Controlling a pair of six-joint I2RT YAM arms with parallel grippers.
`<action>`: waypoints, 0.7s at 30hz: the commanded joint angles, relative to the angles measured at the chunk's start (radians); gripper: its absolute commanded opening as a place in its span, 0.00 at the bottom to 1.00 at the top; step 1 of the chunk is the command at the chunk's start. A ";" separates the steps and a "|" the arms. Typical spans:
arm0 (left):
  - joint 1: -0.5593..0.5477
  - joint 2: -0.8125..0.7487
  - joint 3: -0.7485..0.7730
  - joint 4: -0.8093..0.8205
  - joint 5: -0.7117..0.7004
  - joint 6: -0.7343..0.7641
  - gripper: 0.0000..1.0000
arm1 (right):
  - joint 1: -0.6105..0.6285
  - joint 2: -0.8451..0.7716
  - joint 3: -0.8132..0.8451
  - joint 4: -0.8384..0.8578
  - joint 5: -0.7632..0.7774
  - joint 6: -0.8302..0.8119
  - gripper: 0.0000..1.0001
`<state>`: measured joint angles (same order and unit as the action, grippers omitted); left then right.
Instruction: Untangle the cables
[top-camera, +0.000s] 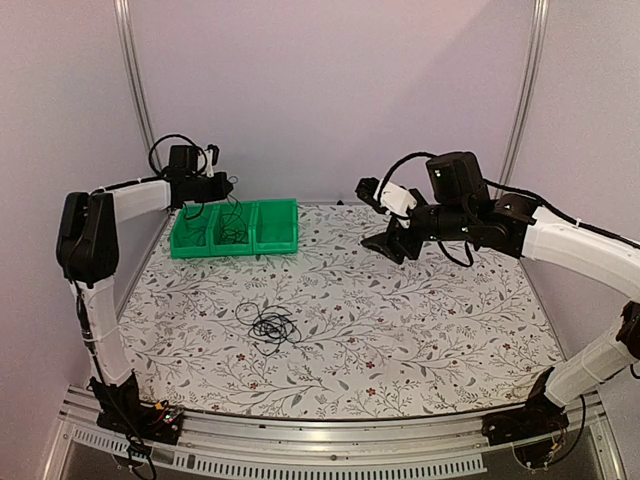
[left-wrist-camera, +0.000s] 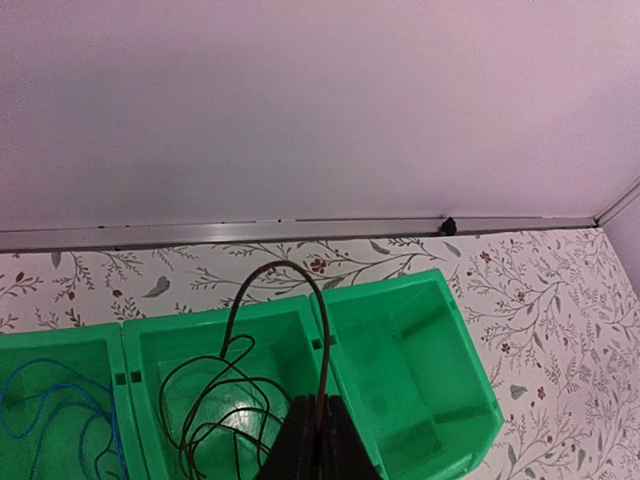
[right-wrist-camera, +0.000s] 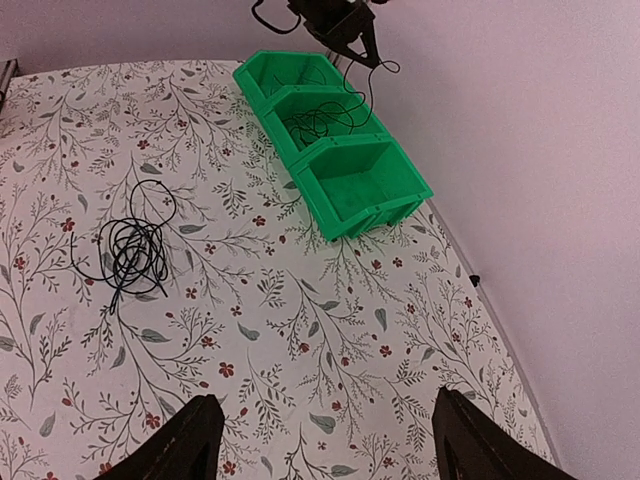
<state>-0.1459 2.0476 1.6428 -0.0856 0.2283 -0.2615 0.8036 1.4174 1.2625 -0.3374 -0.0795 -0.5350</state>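
Over at the table's (top-camera: 430, 330) 9 o'clock side, the left arm stood up from its base, folded at the elbow and ran its forearm level toward 3 o'clock. It ended with the left gripper (top-camera: 222, 187) above the green bin (top-camera: 275, 247), which sat at the 11 o'clock corner. The wrist view showed its fingers (left-wrist-camera: 300, 445) pressed together on a thin black cable (left-wrist-camera: 285, 268). This cable arched up from the tips and dropped in loose loops into the bin's middle compartment.

Toward 9 o'clock of the table's centre (well apart from the bin) the tangled bundle (top-camera: 270, 325) lay flat on the flowered cloth, with no gripper touching it.

At 1 o'clock the right arm stretched in from the 3 o'clock edge, forearm raised and wrist tipped down. The right gripper (right-wrist-camera: 330, 445) hung above the cloth with its fingers spread wide, holding nothing.
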 joint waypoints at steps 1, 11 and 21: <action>-0.018 -0.003 -0.068 0.042 -0.002 -0.010 0.00 | -0.005 -0.005 -0.006 0.003 -0.025 0.009 0.76; -0.036 0.096 -0.045 -0.029 -0.056 -0.026 0.00 | -0.006 0.021 0.008 0.002 -0.051 0.020 0.76; -0.060 0.182 0.001 -0.070 -0.072 -0.032 0.00 | -0.006 0.025 0.002 -0.002 -0.068 0.039 0.76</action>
<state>-0.1879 2.2124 1.6062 -0.1268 0.1699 -0.2893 0.8036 1.4311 1.2625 -0.3378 -0.1284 -0.5121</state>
